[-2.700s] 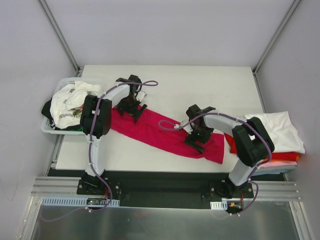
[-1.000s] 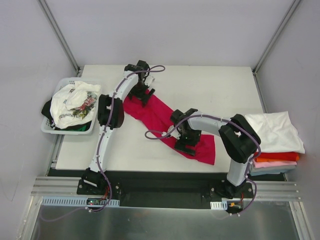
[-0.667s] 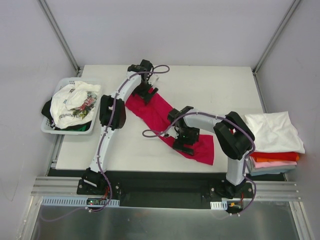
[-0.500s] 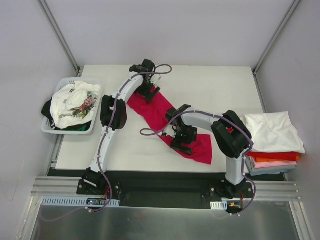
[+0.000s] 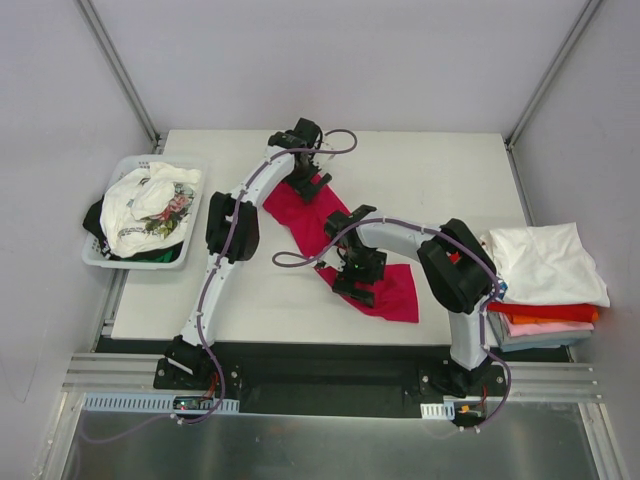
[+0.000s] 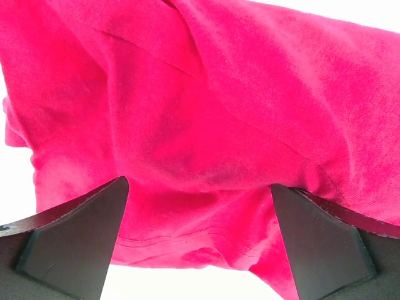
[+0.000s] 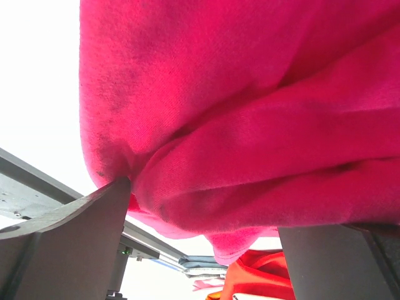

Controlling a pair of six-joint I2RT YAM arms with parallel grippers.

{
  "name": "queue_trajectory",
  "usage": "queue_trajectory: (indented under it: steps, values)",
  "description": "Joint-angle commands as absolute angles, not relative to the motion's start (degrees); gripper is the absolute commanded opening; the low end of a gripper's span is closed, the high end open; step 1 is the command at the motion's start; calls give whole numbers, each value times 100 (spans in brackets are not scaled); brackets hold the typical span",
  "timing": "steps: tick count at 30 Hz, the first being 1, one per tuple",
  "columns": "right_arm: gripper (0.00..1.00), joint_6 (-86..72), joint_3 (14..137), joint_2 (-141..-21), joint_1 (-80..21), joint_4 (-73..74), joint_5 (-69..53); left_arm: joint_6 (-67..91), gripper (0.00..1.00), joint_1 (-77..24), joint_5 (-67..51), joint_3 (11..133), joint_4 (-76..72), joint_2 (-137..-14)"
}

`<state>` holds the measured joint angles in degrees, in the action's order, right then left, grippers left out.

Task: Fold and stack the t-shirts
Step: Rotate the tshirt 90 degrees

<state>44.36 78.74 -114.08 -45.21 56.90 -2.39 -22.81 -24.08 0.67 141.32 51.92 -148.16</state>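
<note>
Crimson-magenta cloth, one plain t-shirt (image 5: 398, 292), lies across the middle of the white table (image 5: 450, 180) as a rumpled band. It runs from the far left, under the left arm's wrist, to the near right, where it spreads into a broader flap close to the table's near edge.

At the far end of the band the left gripper (image 5: 308, 178) is down on the shirt. Its wrist view shows the two dark fingers (image 6: 75, 244) spread wide, with fairly flat, lightly creased fabric (image 6: 219, 125) and a hem between and beyond them; nothing is pinched.

On the near part of the band is the right gripper (image 5: 355, 283), also lowered onto the cloth. Its jaws stand wide apart too, and a thick rolled fold of the shirt (image 7: 250, 125) bulges into the gap, touching the left-hand finger (image 7: 81, 244). Whether the other finger touches it I cannot tell.

Off the table's right edge sits a stack of folded t-shirts (image 5: 545, 260): a white one on top, red-orange and pink layers below.

On the left, just beside the table, a white plastic basket (image 5: 95, 255) holds a crumpled white printed t-shirt (image 5: 150, 205) lying over dark cloth (image 5: 93, 215).
</note>
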Motion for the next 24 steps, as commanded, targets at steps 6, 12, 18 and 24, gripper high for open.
queue_trajectory:
  steps: [6, 12, 18, 24]
  values:
    - [96, 4553, 7498, -11479, -4298, 4879, 342, -2461, 99, -2417, 360, 14063, 5106, -14722]
    - [96, 4544, 7181, -11145, -4113, 4151, 685, -2312, 99, -2320, 290, 13992, 5063, -14572]
    - [97, 4316, 6900, -10934, -4104, 3428, 826, -2294, 99, -2303, 299, 13817, 5045, -14432]
    - [96, 3457, 6934, -10881, -4104, 3533, 677, -2224, 99, -2285, 369, 13825, 4984, -14440]
